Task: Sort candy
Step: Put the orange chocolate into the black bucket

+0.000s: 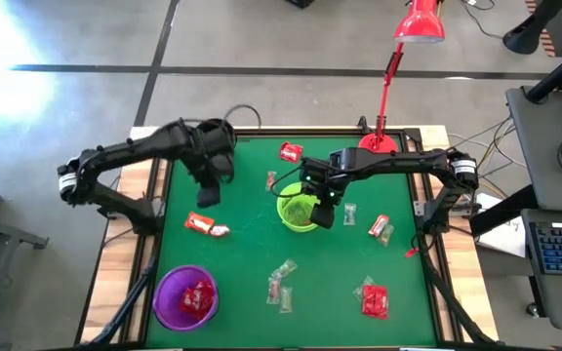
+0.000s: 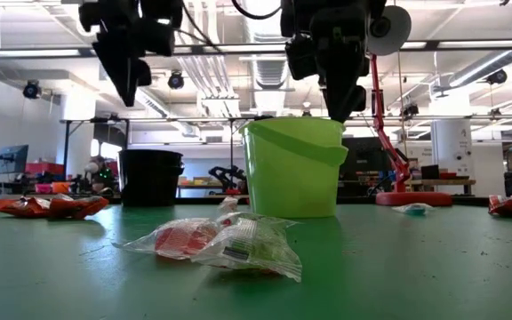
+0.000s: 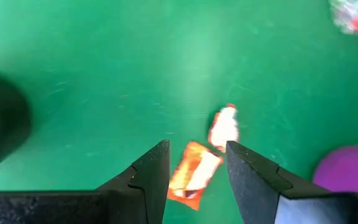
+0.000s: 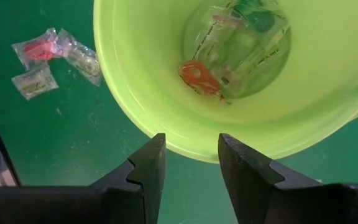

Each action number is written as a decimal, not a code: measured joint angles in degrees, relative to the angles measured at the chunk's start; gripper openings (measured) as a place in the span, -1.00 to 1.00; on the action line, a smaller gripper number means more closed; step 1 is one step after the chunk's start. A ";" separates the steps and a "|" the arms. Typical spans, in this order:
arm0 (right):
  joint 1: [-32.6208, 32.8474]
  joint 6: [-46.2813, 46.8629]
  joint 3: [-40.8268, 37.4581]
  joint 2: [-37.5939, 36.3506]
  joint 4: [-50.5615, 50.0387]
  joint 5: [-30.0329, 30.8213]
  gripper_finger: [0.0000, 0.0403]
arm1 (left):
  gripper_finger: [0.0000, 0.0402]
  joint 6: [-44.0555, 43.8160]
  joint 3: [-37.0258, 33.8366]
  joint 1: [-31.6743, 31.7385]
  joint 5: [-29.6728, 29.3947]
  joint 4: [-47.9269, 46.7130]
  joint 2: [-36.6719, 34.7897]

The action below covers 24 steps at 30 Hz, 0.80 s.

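Right pincer (image 4: pixel 188 165) hangs empty, fingers apart, over the green cup's (image 4: pixel 166 140) rim.
Clear-wrapped candy (image 4: pixel 229 46) lies inside; the left pincer (image 3: pixel 194 177), also apart, hovers above 2 red-orange sweets (image 3: pixel 194 171) on the tabletop (image 3: pixel 104 74), likely lining up.

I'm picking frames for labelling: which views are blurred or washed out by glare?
Left wrist view: soft all over, the red-orange candy smeared, a pale sheen on the mat. Right wrist view: sharp, wrappers readable inside the green cup. Low view: near clear-wrapped candy crisp, room hazier. High view: bright floor patch at left.
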 joint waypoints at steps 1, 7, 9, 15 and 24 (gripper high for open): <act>0.03 0.00 0.00 0.00 -0.01 0.00 -0.30 | -0.31 -0.61 0.00 -1.54 0.00 -0.01 0.00; 0.49 0.56 0.00 0.00 -0.73 0.00 -0.28 | -0.31 -5.32 -1.07 -8.54 0.34 1.76 -0.02; 0.90 0.62 0.00 -0.01 -1.53 0.00 -0.28 | -0.31 -6.49 -2.53 -10.02 0.59 2.85 -0.02; 2.74 0.48 0.00 -1.01 -5.11 -0.01 -0.28 | -0.31 -8.50 -9.46 -11.68 0.66 7.32 -0.02; 3.21 0.42 0.00 -4.52 -3.03 0.00 -0.28 | -0.31 -11.95 -15.40 -11.80 5.45 12.08 0.00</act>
